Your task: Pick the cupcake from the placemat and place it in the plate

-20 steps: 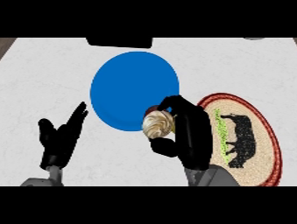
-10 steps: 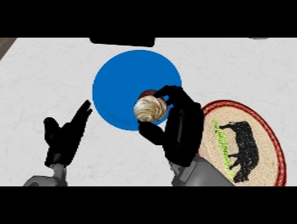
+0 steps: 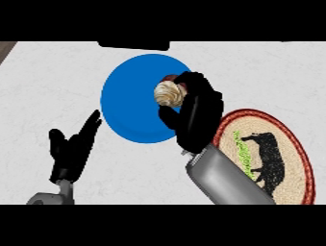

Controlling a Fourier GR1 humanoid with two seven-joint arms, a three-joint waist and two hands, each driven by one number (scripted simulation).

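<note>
Right hand [image 3: 194,108] grasps the cupcake [image 3: 169,93] over the plate's [image 3: 126,105] right side — released carelessly, it could topple. Left hand [image 3: 69,149] rests open, lower left.

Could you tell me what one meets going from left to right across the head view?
Left hand → blue plate → cupcake → right hand → placemat.
</note>
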